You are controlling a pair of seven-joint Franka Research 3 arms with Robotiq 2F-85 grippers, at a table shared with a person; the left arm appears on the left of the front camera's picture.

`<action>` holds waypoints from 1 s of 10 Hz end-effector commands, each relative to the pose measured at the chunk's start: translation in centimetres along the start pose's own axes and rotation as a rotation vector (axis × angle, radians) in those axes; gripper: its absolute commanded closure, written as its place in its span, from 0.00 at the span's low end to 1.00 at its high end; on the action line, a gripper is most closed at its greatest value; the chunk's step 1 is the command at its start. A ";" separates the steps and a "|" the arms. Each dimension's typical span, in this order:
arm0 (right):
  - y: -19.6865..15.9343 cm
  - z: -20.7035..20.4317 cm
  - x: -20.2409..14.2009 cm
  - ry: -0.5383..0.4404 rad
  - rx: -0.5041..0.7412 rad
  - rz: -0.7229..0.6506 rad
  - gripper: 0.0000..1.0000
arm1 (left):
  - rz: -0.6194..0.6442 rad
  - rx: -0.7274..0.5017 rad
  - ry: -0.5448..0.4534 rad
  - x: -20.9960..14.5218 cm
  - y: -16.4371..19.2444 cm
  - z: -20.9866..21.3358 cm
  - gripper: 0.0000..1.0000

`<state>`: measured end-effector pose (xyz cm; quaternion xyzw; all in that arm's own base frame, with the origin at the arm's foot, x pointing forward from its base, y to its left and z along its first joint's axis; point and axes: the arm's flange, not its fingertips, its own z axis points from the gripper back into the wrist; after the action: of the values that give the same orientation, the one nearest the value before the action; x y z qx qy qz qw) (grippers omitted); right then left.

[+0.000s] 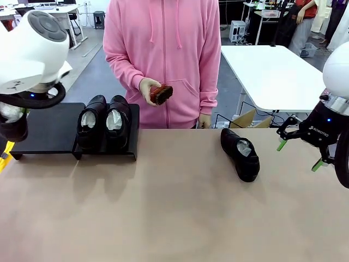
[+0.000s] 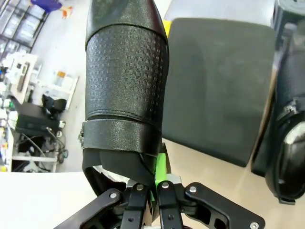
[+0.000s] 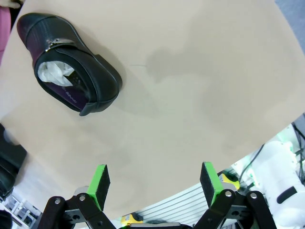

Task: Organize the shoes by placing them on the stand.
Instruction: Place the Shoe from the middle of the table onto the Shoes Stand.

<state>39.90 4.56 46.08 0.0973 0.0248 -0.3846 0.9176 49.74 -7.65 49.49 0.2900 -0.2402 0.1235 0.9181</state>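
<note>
Person (image 1: 163, 54) behind the stand (image 1: 49, 128), brush (image 1: 161, 94) in hand. Stand's right panel carries a pair of shoes (image 1: 103, 123). Loose shoe (image 1: 240, 154) on the table (image 1: 174, 218), well right of the stand. Left gripper (image 2: 159, 176) clamps another shoe (image 2: 126, 81) at the stand's left end. Right gripper (image 3: 155, 179) gapes wide, holding nothing.

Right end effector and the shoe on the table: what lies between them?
Bare table lies between the right end effector and that shoe, seen in the right wrist view.

grey floor (image 1: 90, 76), white table (image 1: 272, 76) at the back, cardboard box (image 1: 246, 118) near it, desks (image 1: 60, 11) farther off
</note>
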 end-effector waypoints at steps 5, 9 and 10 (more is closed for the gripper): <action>-0.1 0.1 0.1 -0.004 0.001 0.011 0.00 | -0.212 -0.106 0.011 2.7 -0.4 -3.0 1.00; -0.1 0.1 0.1 -0.004 0.001 0.011 0.00 | -0.164 -0.261 0.023 3.0 1.3 -7.6 1.00; -0.1 0.1 0.1 -0.004 0.001 0.011 0.00 | -0.159 -0.259 0.017 2.8 1.8 -8.5 1.00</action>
<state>39.90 4.57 46.08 0.0973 0.0248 -0.3845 0.9177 54.92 -1.71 45.54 0.1911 -0.2167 0.0272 0.9570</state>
